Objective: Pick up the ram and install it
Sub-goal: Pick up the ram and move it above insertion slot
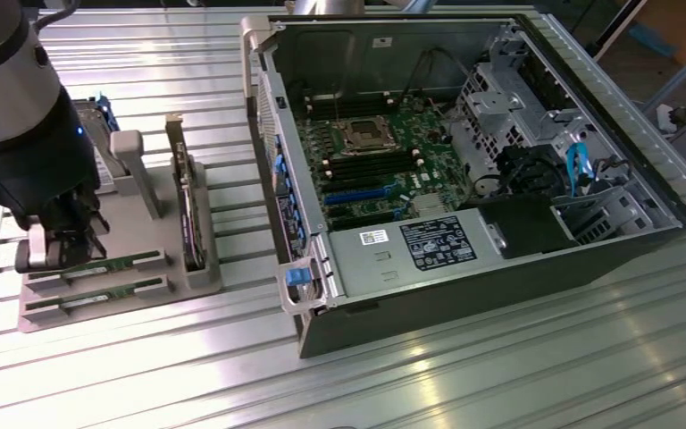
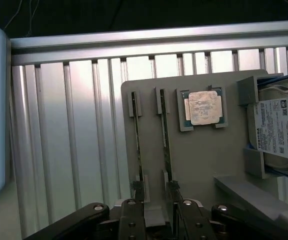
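Ram sticks (image 2: 166,142) stand side by side in the holder (image 2: 204,165); the hand (image 2: 157,204) hangs just above them, partly open and empty.

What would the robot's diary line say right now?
gripper: open | nearest: long thin green ram stick | ram state: slotted in flat grey holder, not lifted

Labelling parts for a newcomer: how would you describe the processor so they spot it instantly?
Find the grey holder tray on the ribbed table. The processor lies flat between the edge-on ram sticks and the labelled hard drive: the only square silver piece.
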You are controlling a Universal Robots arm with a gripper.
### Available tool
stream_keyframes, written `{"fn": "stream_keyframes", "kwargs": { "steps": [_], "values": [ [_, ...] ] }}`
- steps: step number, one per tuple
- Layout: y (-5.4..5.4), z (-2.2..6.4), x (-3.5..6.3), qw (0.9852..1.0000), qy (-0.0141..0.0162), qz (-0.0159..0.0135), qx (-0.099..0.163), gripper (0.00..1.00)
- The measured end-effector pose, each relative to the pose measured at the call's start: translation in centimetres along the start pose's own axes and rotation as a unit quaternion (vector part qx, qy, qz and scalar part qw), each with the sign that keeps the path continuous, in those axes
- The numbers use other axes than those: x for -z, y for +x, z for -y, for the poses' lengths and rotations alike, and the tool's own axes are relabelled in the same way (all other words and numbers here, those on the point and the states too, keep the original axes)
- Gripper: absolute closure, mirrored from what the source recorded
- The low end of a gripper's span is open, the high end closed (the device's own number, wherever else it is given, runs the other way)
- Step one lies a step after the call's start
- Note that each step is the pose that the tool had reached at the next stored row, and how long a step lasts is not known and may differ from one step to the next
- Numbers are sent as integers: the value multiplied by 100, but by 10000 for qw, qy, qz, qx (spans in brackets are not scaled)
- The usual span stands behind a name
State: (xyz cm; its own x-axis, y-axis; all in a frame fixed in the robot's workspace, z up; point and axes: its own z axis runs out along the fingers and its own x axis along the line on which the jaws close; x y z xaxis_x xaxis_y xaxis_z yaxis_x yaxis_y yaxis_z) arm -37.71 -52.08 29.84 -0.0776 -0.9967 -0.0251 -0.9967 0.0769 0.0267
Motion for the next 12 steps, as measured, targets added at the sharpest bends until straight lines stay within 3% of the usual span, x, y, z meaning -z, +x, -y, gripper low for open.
{"fn": "stream_keyframes", "kwargs": {
  "steps": [12],
  "values": [
    [6,7,-255,10000,0,-1,12,68]
  ]
}}
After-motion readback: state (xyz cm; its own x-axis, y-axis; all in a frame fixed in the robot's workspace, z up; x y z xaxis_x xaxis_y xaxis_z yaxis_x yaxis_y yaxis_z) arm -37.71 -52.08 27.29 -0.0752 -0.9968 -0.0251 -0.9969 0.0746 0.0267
